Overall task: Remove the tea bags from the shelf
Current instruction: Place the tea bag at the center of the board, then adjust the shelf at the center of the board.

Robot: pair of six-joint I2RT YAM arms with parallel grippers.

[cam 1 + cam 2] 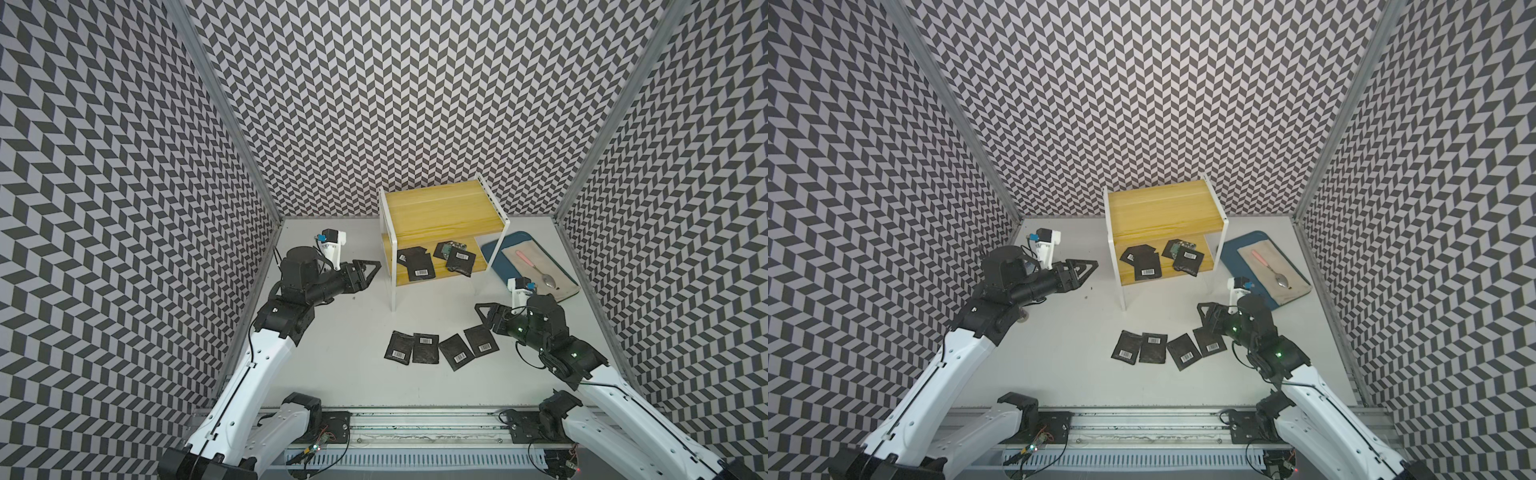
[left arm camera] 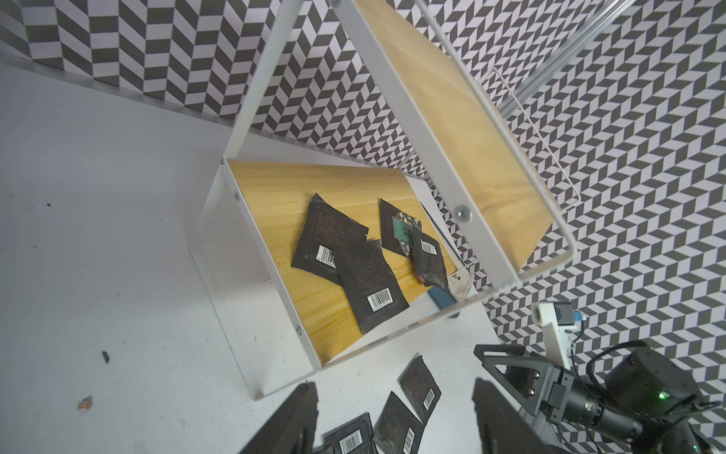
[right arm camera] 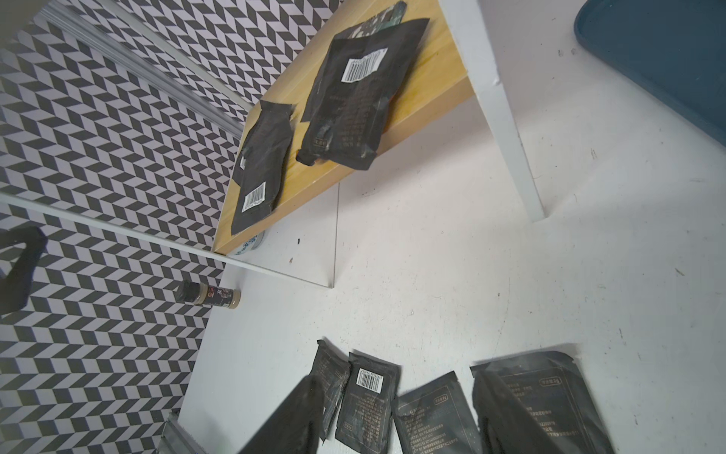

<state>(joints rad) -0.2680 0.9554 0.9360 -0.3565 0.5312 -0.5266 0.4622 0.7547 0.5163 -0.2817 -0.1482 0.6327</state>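
Four tea bags (image 1: 420,268) to go on the shelf (image 1: 440,208). Left tool (image 1: 374,267) gapes empty alongside, right tool (image 1: 482,312) wide too; next, reach in low and pinch one.

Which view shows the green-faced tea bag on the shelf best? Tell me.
Left wrist view: the green-faced tea bag lies close, pattern clear, partly under a barcode-up tea bag. Both top views show it small; the right wrist view shows only an edge.
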